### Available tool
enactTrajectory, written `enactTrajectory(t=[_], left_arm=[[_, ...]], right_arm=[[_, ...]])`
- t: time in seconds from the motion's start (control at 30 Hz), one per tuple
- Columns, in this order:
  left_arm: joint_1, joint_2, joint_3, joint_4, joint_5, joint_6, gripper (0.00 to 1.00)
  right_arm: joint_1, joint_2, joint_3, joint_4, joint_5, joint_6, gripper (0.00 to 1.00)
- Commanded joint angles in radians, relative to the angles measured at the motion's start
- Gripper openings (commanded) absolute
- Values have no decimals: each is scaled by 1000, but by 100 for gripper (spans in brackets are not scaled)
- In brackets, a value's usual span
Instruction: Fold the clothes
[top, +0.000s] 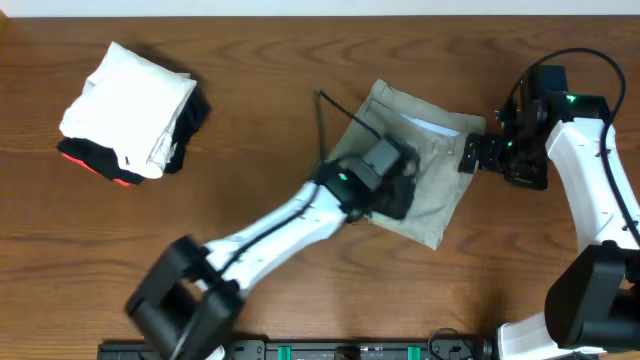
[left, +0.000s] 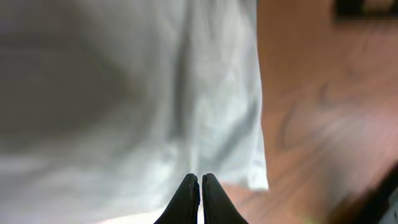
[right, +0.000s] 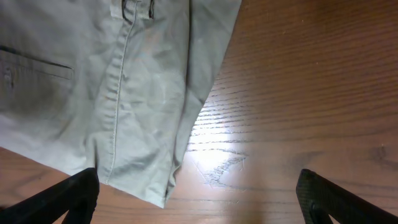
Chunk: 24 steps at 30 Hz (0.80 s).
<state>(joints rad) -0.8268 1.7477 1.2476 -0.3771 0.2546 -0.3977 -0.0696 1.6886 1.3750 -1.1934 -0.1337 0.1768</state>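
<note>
Spreading across your view, the wooden table (top: 300, 60) carries the khaki trousers (top: 440, 195) folded into a rough square right of centre, with a stack of folded garments (top: 130, 105), white over black and red, well apart to the left. Your left gripper (left: 200, 186) sits over the trousers, tips closed together, while your right gripper (right: 198, 186) stands wide beside their edge.

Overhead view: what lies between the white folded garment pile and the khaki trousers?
Bare brown wooden tabletop, seen overhead; a thin black cable runs beside the light khaki cotton trousers.
</note>
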Motion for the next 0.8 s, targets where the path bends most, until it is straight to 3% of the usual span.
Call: enactTrajectory(t=[0.0,0.27,0.43,0.77], left_arm=[[39,-6,19,3,-133,57,7],[82,97,19,187,-213,254,7],[117,197,19,285,-342,257,6],[226,358,19,314,-345,266,6]], right_arm=[[-2,2,-1,-2,7,9,99],[-2,2,-1,-2,7,9,99],[-2,2,-1,-2,7,9,99],[-2,2,-1,-2,7,9,99]])
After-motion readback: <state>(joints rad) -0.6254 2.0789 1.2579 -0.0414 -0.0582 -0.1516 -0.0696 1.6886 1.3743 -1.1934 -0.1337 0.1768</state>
